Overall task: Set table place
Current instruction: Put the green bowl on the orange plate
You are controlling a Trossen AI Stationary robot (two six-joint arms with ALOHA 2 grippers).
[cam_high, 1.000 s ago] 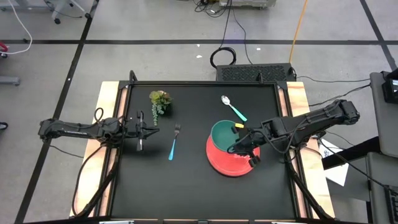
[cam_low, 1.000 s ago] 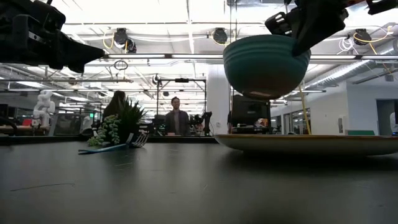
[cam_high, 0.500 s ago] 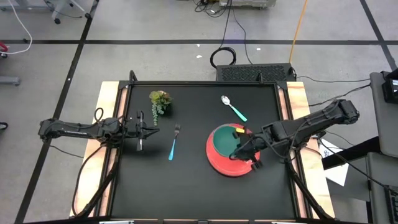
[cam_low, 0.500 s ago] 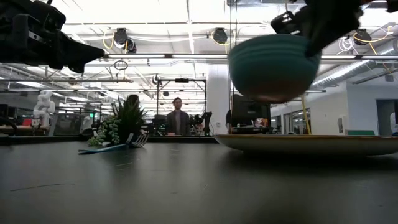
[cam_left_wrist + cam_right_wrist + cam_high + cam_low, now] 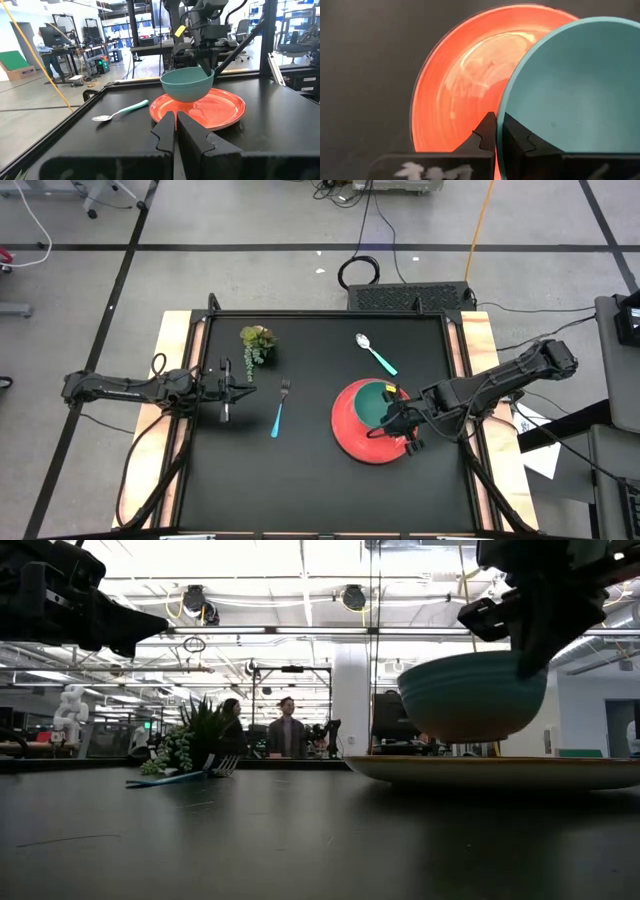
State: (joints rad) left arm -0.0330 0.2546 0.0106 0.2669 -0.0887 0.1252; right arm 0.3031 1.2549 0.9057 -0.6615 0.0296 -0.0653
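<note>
The round red plate (image 5: 348, 425) lies flat on the black table (image 5: 300, 480), right of centre. Just above it hangs the teal bowl (image 5: 472, 695), with my right gripper (image 5: 393, 418) shut on it. The teal-handled spoon (image 5: 376, 353) lies beyond the plate toward the far edge. The blue-handled fork (image 5: 280, 408) lies left of the plate. My left gripper (image 5: 176, 134) waits shut over the table's left side, pointing level toward the plate, and holds nothing. My right gripper pinches the bowl's rim (image 5: 503, 120) on the side toward the table's right edge, one finger (image 5: 519, 139) inside the bowl and one outside. The fingers slant down from the right. The bowl hangs mouth up, near level, its base clear of the plate (image 5: 500, 770).
A small green plant sprig (image 5: 258, 343) lies at the far left of the table. Light wooden strips (image 5: 172, 380) run along both short sides. In the low view, people stand in the room behind the table.
My right gripper has carried the bowl down and toward the table's right edge. The bowl has stayed above the plate's far part. It is now close above the plate. The gripper stayed shut on the rim.
</note>
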